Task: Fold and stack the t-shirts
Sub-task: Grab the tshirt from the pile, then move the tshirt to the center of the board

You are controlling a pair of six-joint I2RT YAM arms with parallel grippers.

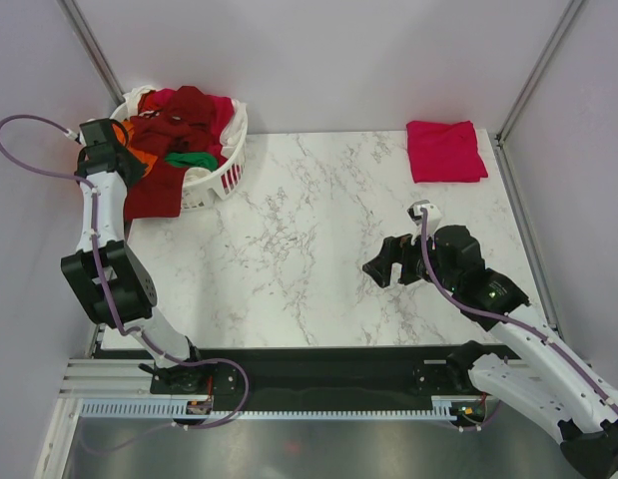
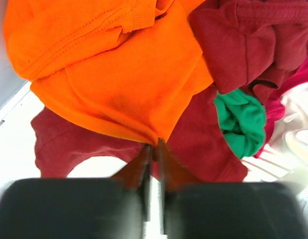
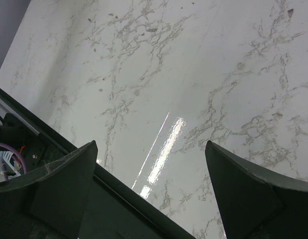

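A white slotted basket (image 1: 225,176) at the far left holds a heap of t-shirts: dark red (image 1: 184,110), orange (image 1: 139,145) and green (image 1: 193,160). One dark red shirt (image 1: 154,192) hangs over the basket's front onto the table. My left gripper (image 2: 154,145) is shut on a fold of the orange t-shirt (image 2: 119,74), above the dark red shirt (image 2: 203,144) and beside the green one (image 2: 242,119). A folded magenta-pink t-shirt (image 1: 445,150) lies at the far right. My right gripper (image 3: 151,149) is open and empty over bare table.
The marble table (image 1: 309,230) stretches between the basket and the folded shirt. Grey walls and metal posts close in the left, back and right sides. A black rail (image 1: 318,364) runs along the near edge and shows in the right wrist view (image 3: 119,199).
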